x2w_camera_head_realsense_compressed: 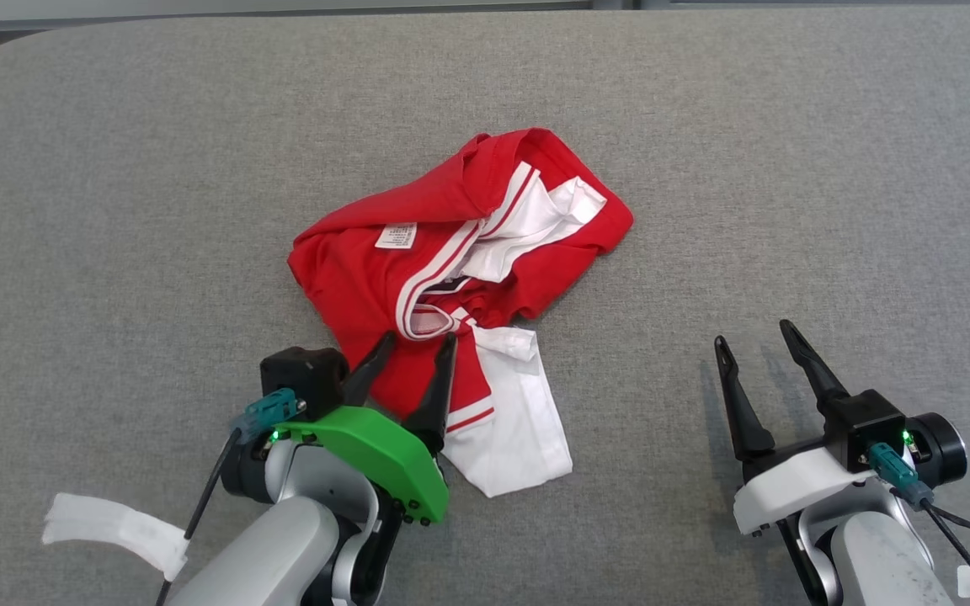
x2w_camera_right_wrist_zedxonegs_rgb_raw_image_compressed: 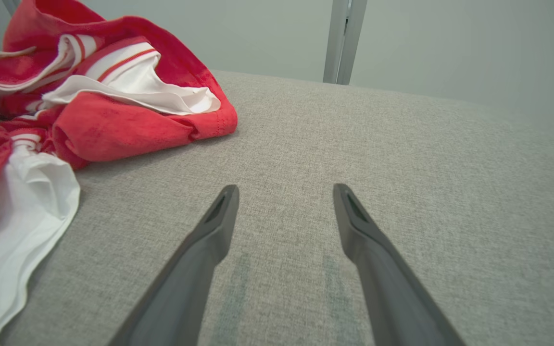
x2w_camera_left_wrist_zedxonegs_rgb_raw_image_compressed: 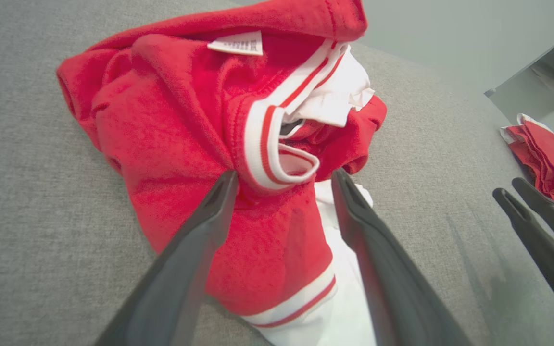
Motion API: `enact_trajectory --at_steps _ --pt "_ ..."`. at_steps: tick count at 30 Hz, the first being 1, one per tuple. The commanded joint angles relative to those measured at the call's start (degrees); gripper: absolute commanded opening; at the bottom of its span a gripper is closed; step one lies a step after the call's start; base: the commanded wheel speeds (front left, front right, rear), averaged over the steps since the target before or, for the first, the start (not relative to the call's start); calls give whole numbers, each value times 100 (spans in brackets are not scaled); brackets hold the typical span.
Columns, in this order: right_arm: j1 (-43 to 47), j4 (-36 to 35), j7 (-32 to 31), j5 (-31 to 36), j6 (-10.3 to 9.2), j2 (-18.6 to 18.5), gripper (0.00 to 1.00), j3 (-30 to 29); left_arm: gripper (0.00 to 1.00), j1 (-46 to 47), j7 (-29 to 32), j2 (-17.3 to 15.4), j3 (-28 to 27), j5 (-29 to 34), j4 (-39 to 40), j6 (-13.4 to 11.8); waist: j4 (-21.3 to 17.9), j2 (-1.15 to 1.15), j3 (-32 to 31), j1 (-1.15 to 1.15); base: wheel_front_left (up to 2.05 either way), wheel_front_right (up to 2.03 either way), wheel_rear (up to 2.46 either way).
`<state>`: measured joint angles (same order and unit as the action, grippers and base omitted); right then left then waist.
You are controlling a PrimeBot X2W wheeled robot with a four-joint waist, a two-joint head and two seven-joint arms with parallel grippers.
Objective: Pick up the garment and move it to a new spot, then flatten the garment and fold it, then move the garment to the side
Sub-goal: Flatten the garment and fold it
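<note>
Garment: red shirt with white panels and red-and-white striped trim, lying crumpled in a heap around the middle of the worktop, well clear of the far edge and the rounded far-left corner. A white sleeve or panel sticks out of the heap toward the near edge. The white care label faces up on the red part, toward the far side of the heap.

Left gripper: jaws spread wide, gripping nothing. It sits at the near side of the heap, fingers pointing toward the far edge. In the left wrist view the left gripper has its tips on either side of the striped collar loop, with red fabric under the left finger and white under the right one. I can't tell from these angles whether the tips touch the cloth or sit just above it.

Right gripper: jaws also wide apart, empty, over bare grey worktop near the near-right corner, well apart from the garment. The right wrist view has the right gripper over plain fabric surface, with the garment off to its left.

A second red garment lies at the right edge of the worktop, beyond the right gripper.
</note>
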<state>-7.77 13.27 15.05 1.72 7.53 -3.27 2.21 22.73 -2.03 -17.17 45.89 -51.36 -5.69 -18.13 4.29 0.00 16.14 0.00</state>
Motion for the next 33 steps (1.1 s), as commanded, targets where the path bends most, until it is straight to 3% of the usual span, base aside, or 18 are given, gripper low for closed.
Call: enact_trajectory --at_steps 1,5,8,12,21,22,23,33 --pt "-70 4 19 -16 -8 -10 100 1 100 -39 -15 -83 -32 85 117 -86 -86 0 47 0 0 0 0" --pt "-72 8 19 -54 -8 -1 100 -44 100 -239 222 -222 225 241 867 -296 -186 0 63 0 0 0 0" --pt "-104 28 19 -70 -8 10 100 -4 100 -245 468 -350 378 341 998 -435 -259 0 98 0 0 0 0" --pt "-156 45 19 -107 -8 16 100 43 100 -119 627 -331 458 363 751 -521 -351 0 143 0 0 0 0" --pt "-217 48 19 -160 -8 28 100 55 100 149 752 -131 555 362 -306 -407 -525 0 227 0 0 0 0" --pt "-209 45 19 -163 -8 29 100 52 69 161 731 -126 553 360 -413 -394 -536 0 225 0 0 0 0" --pt "-198 45 19 -163 -8 29 100 44 0 181 681 -141 539 393 -508 -378 -544 0 225 0 0 0 0" --pt "-149 70 19 -137 -8 33 100 -57 0 120 581 -322 616 444 -770 -190 -408 0 160 0 0 0 0"
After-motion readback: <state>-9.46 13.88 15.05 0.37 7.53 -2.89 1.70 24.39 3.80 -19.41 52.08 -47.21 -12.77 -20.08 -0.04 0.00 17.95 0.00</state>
